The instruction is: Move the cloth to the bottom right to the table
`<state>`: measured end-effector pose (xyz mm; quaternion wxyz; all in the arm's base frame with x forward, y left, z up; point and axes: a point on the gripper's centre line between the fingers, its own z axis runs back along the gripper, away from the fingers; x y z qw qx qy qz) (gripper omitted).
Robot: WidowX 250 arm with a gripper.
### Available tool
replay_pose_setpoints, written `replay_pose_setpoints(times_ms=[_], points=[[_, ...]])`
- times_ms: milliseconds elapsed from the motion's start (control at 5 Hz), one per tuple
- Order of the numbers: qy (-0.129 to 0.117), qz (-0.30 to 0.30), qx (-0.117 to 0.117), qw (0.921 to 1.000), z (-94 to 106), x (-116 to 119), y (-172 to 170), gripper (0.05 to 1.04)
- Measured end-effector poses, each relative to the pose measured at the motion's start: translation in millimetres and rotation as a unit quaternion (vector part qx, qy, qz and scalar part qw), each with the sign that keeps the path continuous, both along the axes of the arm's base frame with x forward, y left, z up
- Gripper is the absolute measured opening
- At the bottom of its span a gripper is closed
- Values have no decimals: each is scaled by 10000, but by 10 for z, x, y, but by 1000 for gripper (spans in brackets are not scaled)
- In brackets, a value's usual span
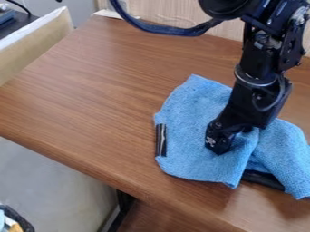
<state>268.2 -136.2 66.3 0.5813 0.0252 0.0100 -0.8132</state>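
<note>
My gripper (219, 139) hangs down over the middle of the light blue cloth (194, 106), its lower end against the fabric. The cloth lies rumpled on the right part of the brown wooden table (91, 86), with folds bunched beside and below the gripper. One part of it spreads up and left, another reaches down to the right near the view's edge. How the gripper meets the fabric is hidden by its own body and the folds.
A glossy black strip (160, 139) stands out at the cloth's left edge. Another dark piece (263, 179) shows beneath its lower right folds. The table's front edge (91, 169) slants down toward the bottom right.
</note>
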Motion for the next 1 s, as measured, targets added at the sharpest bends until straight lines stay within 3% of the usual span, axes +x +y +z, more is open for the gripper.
replay_pose_setpoints(times_ms=[200, 800, 1000], points=[[22, 25, 39, 10000, 33, 8, 20, 997], [-492, 235, -31, 9985, 596, -25, 174, 999], [-525, 372, -39, 9979, 727, -52, 240, 999]])
